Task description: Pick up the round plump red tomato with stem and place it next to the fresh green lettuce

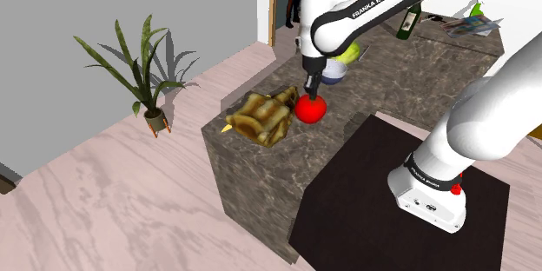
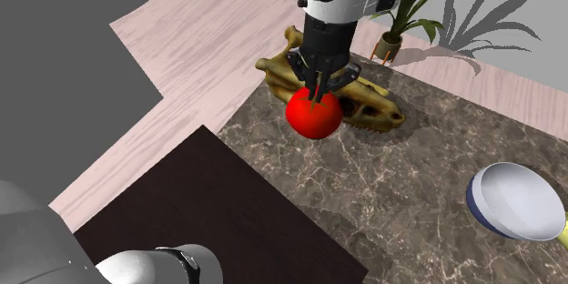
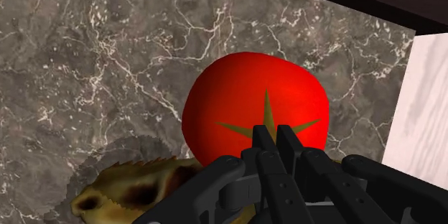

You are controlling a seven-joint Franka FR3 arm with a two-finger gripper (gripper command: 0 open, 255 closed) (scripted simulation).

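A round red tomato with a brown star-shaped stem is held in my gripper just above the dark marble counter near its corner. My black gripper points straight down at the tomato's top. Its fingers are shut, the tips meeting right at the stem. A yellow-green lettuce shows partly behind the arm, farther along the counter beside a white bowl.
A tan animal skull lies just beside the tomato. A dark bottle and papers stand at the counter's far end. The dark stand abuts the counter. A potted plant stands on the floor.
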